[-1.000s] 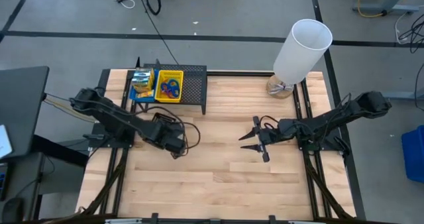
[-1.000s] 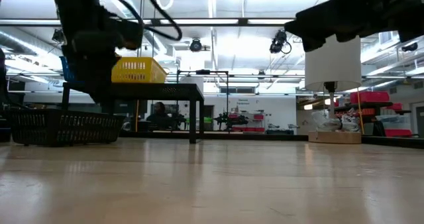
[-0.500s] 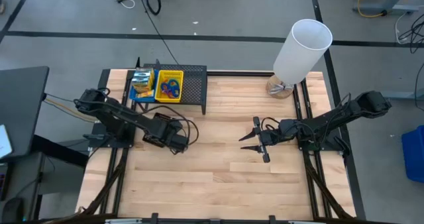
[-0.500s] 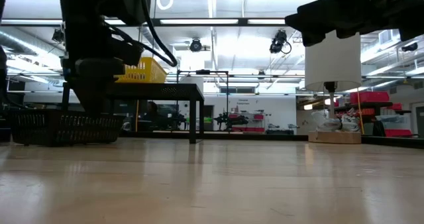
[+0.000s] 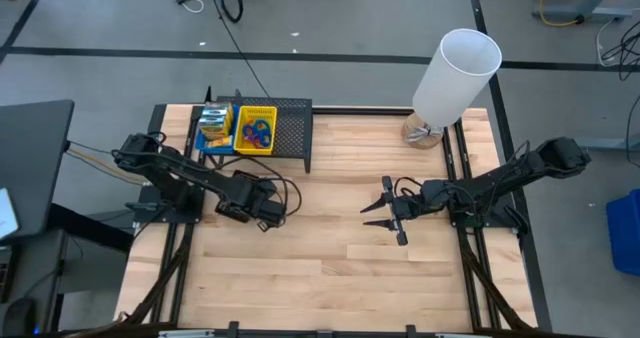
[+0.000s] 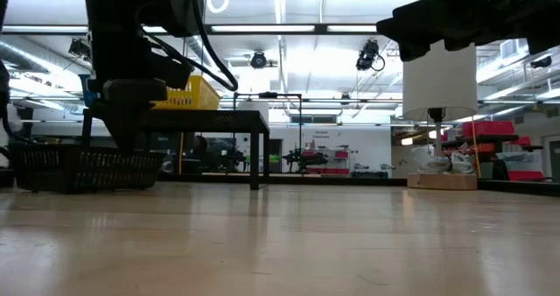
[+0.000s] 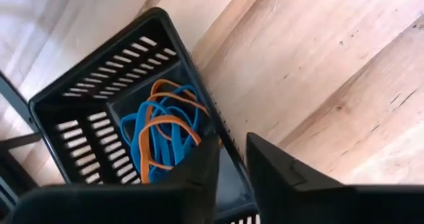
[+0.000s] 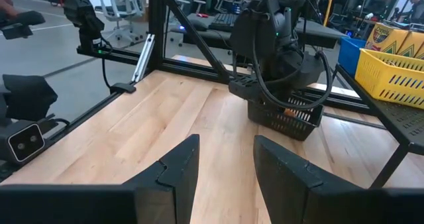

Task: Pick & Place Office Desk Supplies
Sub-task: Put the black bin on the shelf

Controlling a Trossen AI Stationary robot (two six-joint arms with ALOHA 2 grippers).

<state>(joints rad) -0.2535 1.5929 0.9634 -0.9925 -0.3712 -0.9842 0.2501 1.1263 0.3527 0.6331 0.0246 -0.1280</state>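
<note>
A black bin [image 7: 79, 134] holding blue and orange loops [image 7: 159, 131] stands on the table at the left; the low view shows the bin [image 6: 83, 167] flat on the wood. My left gripper [image 7: 232, 168] comes down on the bin's wall and is closing on it. My right gripper [image 5: 385, 213] hovers open over the table's middle right with nothing between its fingers. On the black mesh rack [image 5: 292, 133] at the far left sit a yellow bin [image 5: 255, 130] with loops and a blue bin [image 5: 213, 128] with crayon boxes. My left gripper has the black bin's side wall [image 7: 224, 134] between its fingers, near a corner, one finger inside the bin and one outside. The fingers come from above, slanting steeply down. The bin stands upright with its bottom on the table.
A tall white cylinder [image 5: 455, 70] stands on a base at the table's far right. The mesh rack's legs [image 6: 255, 151] stand just behind the black bin. Bare wood lies between the two arms and toward the near edge.
My left gripper has sunk toward the black bin and tipped more steeply downward. The bin has stayed where it was.
</note>
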